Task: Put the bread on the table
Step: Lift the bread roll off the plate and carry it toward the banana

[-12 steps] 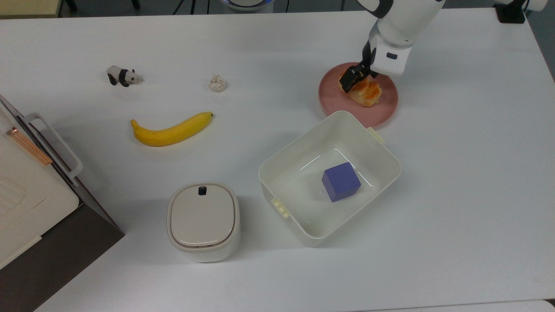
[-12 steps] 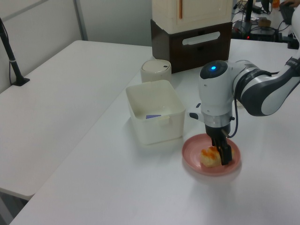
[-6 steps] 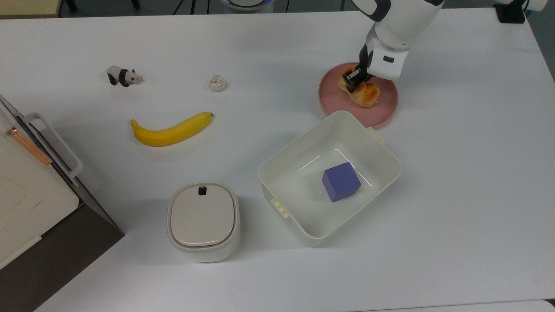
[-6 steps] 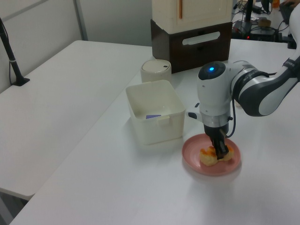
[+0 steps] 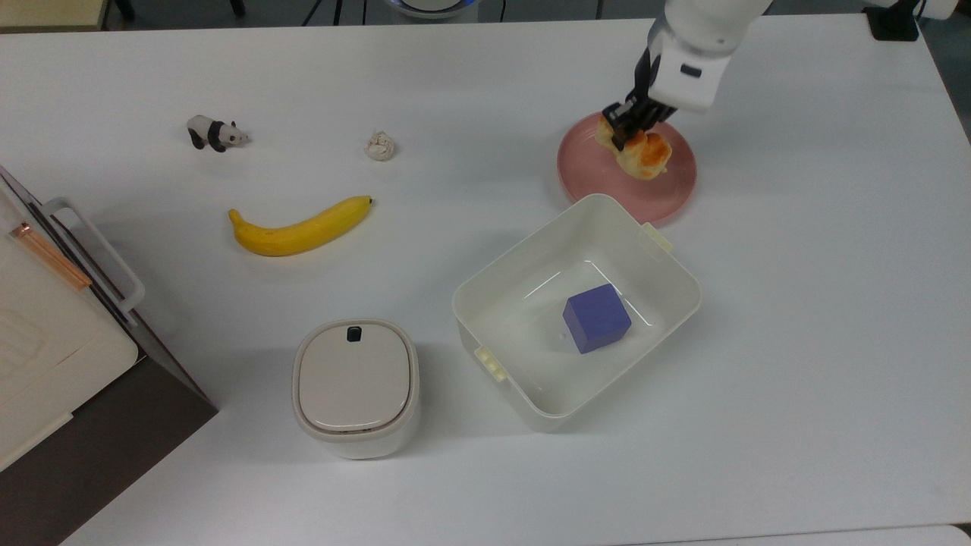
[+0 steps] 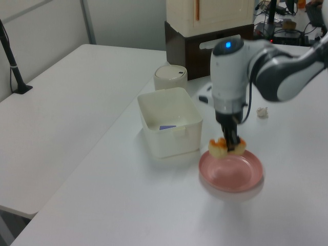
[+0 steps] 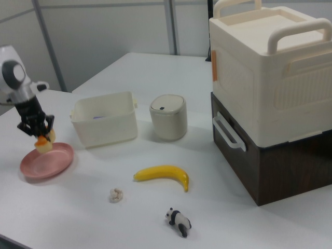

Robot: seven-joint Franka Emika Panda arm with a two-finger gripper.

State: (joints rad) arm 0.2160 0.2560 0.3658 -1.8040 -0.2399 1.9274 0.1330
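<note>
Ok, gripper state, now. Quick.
Gripper: shut on the bread, holding it lifted just above the pink plate.

We see the table [image 5: 152,61] from straight overhead in the top view. The left view looks low along it from the pink plate [image 6: 231,174] end toward the far stacked box [image 6: 210,31]. The right view faces back from the panda [image 7: 179,221] side, box [image 7: 270,78] near. All three share the white bin [image 5: 523,288].
</note>
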